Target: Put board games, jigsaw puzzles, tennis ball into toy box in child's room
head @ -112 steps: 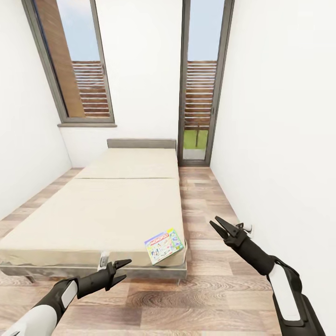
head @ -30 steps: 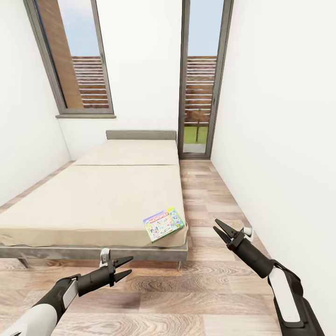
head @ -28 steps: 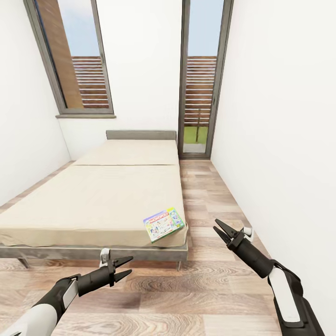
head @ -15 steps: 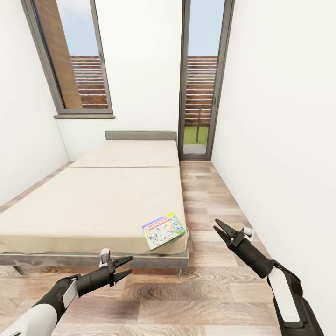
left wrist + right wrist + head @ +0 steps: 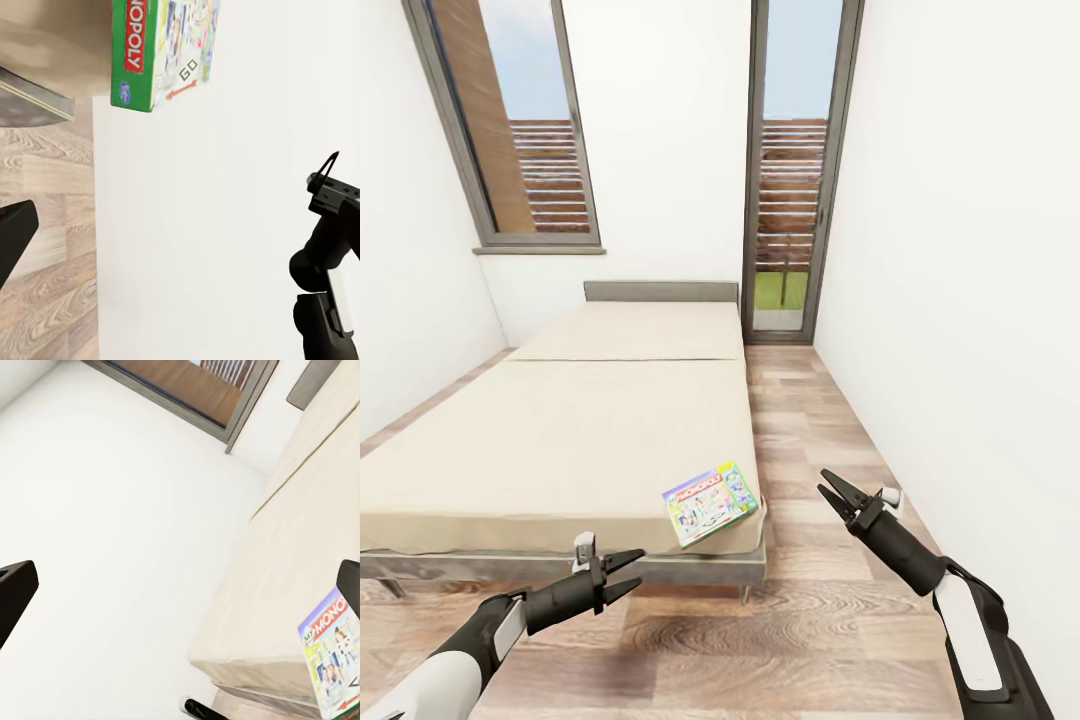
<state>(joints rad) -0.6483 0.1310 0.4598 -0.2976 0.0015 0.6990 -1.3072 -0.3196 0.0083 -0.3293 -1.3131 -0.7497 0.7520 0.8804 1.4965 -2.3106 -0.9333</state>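
1. Cream bed (image 5: 580, 430) on wood-plank floor (image 5: 800, 640); one board game (image 5: 710, 503) lies flat at its near right corner.
2. Left pincer (image 5: 622, 577): jaws spread, nothing held, low in front of the bed frame.
3. Right pincer (image 5: 834, 496): jaws parted, nothing held, over floor right of the board game.

A board game (image 5: 711, 503) lies on the bed's (image 5: 560, 440) near right corner.

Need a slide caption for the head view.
Both open grippers, left and right, face the board game on the bed's corner.
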